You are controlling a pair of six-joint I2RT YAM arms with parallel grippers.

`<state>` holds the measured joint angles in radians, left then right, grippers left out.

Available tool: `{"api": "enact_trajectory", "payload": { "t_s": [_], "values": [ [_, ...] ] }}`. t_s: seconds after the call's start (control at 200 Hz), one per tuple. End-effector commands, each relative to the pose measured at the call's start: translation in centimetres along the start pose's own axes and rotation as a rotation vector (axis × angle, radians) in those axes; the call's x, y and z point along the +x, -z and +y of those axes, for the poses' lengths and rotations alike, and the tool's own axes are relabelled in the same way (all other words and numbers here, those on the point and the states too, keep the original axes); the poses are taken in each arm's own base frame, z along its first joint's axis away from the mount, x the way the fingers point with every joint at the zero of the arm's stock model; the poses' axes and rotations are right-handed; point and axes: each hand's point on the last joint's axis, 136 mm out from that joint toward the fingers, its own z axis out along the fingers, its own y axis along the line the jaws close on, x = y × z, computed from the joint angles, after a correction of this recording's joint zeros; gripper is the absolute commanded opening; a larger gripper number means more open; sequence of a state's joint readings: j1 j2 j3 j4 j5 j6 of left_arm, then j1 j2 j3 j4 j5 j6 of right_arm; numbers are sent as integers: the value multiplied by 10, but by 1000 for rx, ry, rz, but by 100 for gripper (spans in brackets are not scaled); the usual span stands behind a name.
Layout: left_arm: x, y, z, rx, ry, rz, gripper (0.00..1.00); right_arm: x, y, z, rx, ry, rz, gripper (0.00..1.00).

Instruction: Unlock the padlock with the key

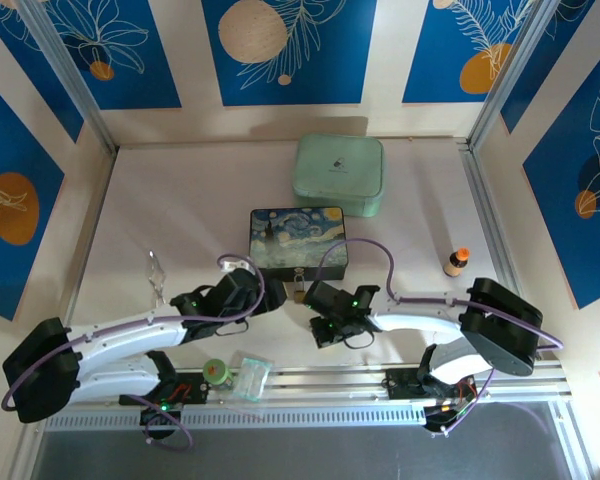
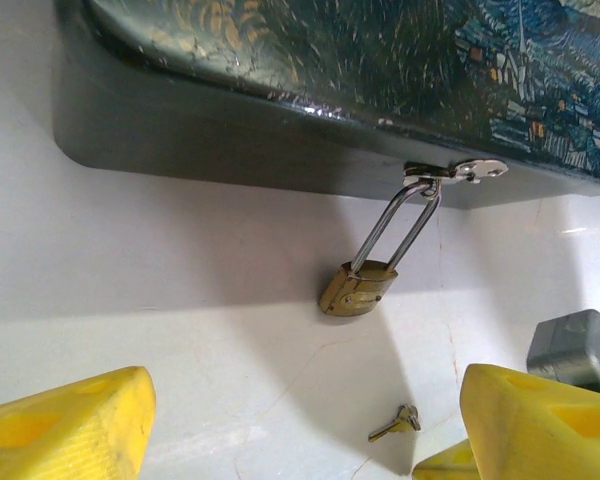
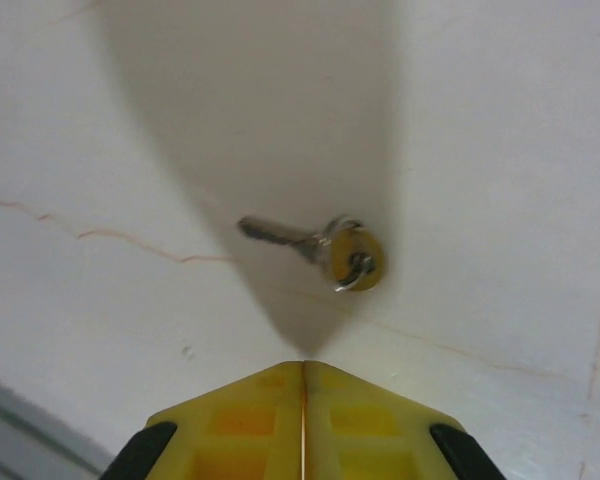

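left gripper [image 2: 302,405] spread wide, empty | right gripper [image 3: 303,378] pressed closed on nothing | padlock [image 2: 358,288] mid-frame, hanging from box [image 2: 380,60] hasp [image 2: 460,171] | key [image 3: 315,245] frame centre, flat on table [image 3: 80,110] | risk: thin flat key may skid away when pinched

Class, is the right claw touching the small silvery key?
Apart: right wrist view shows bare white table between the shut right claw and the small silvery key.

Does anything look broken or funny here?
Nothing is spilled or broken. The white table has thin crack-like lines near the key, which lies loose on it. The padlock slants from the latch of the painted box, shackle apparently shut.
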<state>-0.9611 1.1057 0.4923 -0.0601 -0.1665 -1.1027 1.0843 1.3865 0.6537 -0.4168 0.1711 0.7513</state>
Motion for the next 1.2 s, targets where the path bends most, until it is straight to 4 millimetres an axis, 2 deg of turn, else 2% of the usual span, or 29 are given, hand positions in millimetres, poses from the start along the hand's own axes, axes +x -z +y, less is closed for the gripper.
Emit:
{"api": "enact_trajectory", "payload": {
  "t_s": [0.0,0.05,0.12,0.15,0.215,0.29,0.4,0.56,0.725,0.905,1.196],
  "values": [
    [-6,0,-9,26,10,-34,79,-4,14,7,-85,72,-24,13],
    [-6,0,-7,21,12,-37,79,-11,21,2,-85,77,-52,18],
    [-6,1,-6,20,15,-40,79,-22,28,-7,-85,76,-82,35],
    [-6,1,-5,20,15,-42,79,-28,30,-11,-87,70,-93,39],
    [-6,2,-3,19,17,-46,79,-37,30,-19,-98,48,-100,40],
    [-7,2,-2,17,20,-54,79,-47,30,-19,-116,59,-103,42],
    [-6,1,-3,26,21,-53,79,-55,26,-12,-136,92,-93,44],
    [-5,0,-1,26,22,-53,79,-60,11,-3,-152,107,-68,45],
    [-4,0,0,22,21,-53,79,-54,-2,1,-155,96,-16,39],
    [-4,-2,2,13,19,-52,80,-39,1,10,-207,79,16,35],
    [-1,-8,2,10,19,-40,80,-14,-1,5,-163,35,88,35]
  ]
}}
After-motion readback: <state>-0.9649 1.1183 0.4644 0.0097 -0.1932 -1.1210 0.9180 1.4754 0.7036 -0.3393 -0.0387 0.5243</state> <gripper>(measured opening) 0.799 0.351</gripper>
